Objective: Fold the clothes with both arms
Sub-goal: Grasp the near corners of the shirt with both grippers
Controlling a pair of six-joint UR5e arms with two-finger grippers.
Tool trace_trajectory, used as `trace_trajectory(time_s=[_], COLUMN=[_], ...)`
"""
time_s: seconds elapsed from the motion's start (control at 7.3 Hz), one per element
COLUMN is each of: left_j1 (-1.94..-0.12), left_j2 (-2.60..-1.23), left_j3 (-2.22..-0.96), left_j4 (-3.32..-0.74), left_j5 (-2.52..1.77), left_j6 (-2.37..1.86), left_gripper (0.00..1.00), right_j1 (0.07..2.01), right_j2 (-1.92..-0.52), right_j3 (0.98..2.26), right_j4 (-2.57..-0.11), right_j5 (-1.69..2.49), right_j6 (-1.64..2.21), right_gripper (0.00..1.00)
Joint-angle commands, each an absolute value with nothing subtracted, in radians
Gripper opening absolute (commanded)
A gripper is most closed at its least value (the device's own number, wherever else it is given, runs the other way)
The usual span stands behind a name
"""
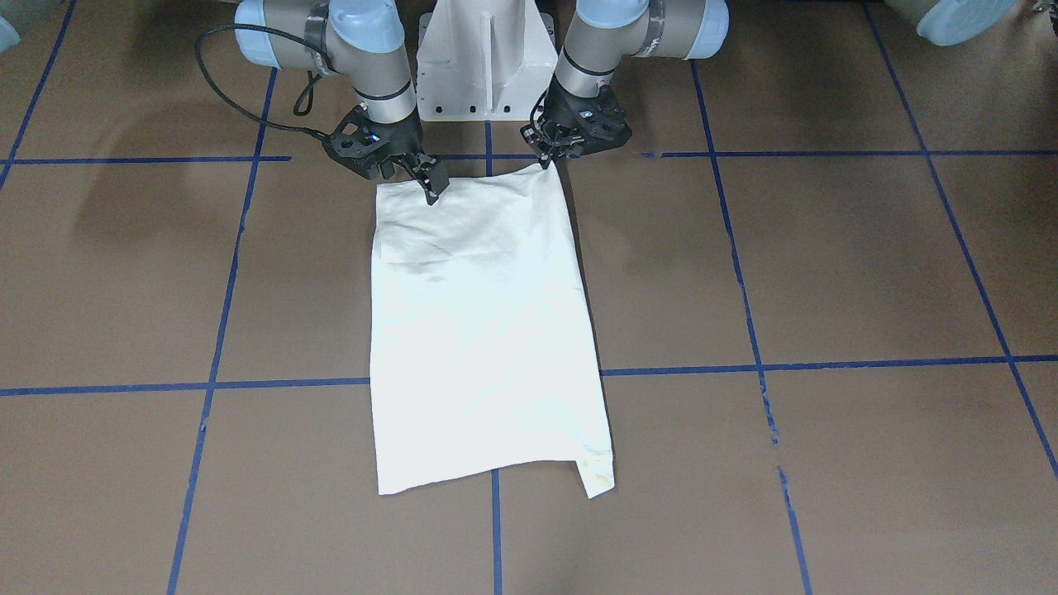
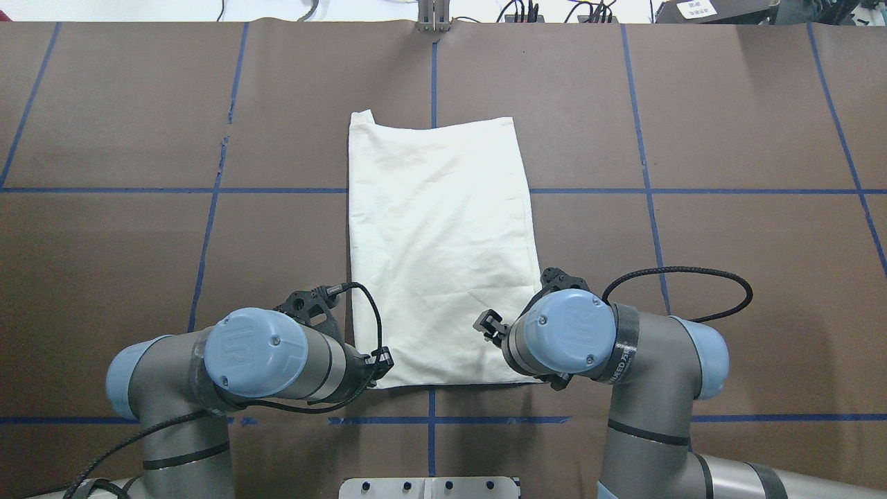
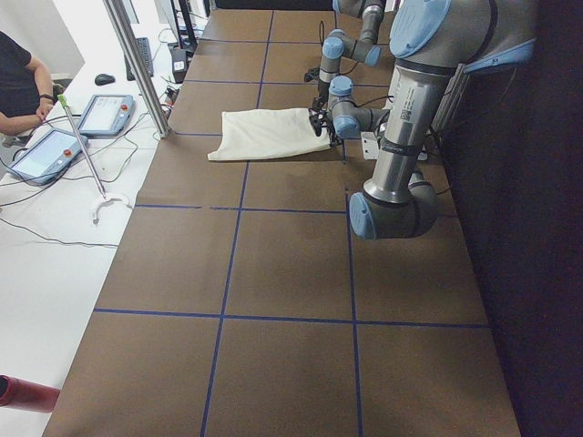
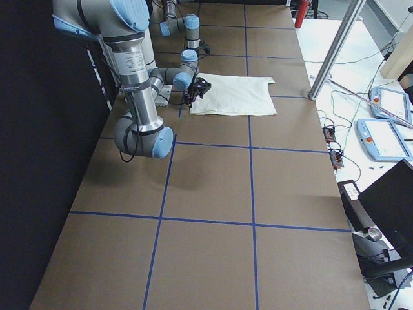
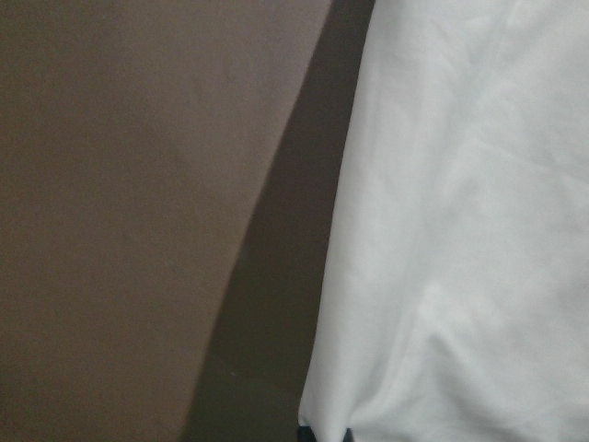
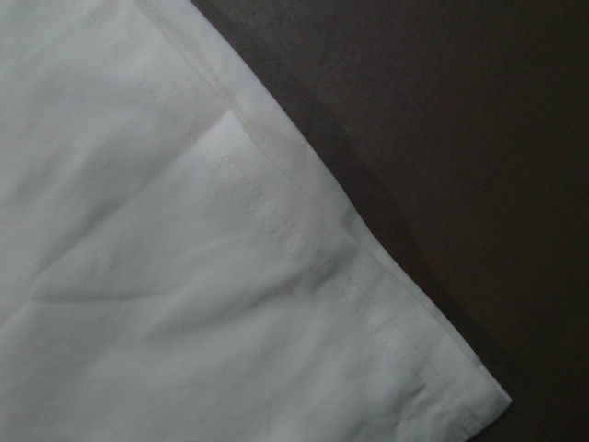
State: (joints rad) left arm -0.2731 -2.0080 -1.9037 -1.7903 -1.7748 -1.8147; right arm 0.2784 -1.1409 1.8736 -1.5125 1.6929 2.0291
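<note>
- The left gripper (image 1: pixel 546 162) has its fingertips drawn together on the T-shirt's (image 1: pixel 488 330) near corner on the robot's left. The fabric rises to a small peak at the tips. In the left wrist view the cloth edge runs down to two small dark tips at the bottom.
- The right gripper (image 1: pixel 430 186) points down onto the near end of the shirt, a little inside the near corner on the robot's right. Its tip touches the cloth or hangs just above it. Its fingers stand wide open.
- The T-shirt lies in the middle of the brown table (image 1: pixel 826 264), folded into a long strip that runs away from the robot, plain cream side up.
- The strip is mostly flat, with light creases and a layer edge near the right gripper. A small hemmed flap (image 1: pixel 597 479) sticks out at the far end.
- Blue tape lines (image 1: pixel 748 322) cross the table, some running under the shirt.
- The white pedestal (image 1: pixel 483 66) stands between the two arms, just behind the shirt's near edge.
- A black cable (image 1: pixel 240 103) loops off the right arm's wrist.
- Off the table's far side, a metal post (image 3: pixel 137 68) and two control tablets (image 3: pixel 105 114) stand well apart from the shirt.
</note>
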Motion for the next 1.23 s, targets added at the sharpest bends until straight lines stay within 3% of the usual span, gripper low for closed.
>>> trace_trajectory(time_s=[0.0,1.1], left_j1=[-0.273,-0.275], left_j2=[-2.011,-2.006], left_j3=[-1.904,-1.917], left_j4=[-1.792,-1.79], left_j5=[-1.775,-1.773], left_j6=[-1.815,-1.818], left_gripper=[0.0,0.0], right_j1=[0.27,0.262], right_j2=[-1.141,-1.146], right_j3=[1.859,1.832], right_j4=[-1.513,-1.523], right_j5=[1.686,1.687], right_j6=[2.031,2.029], right_gripper=[1.0,1.0])
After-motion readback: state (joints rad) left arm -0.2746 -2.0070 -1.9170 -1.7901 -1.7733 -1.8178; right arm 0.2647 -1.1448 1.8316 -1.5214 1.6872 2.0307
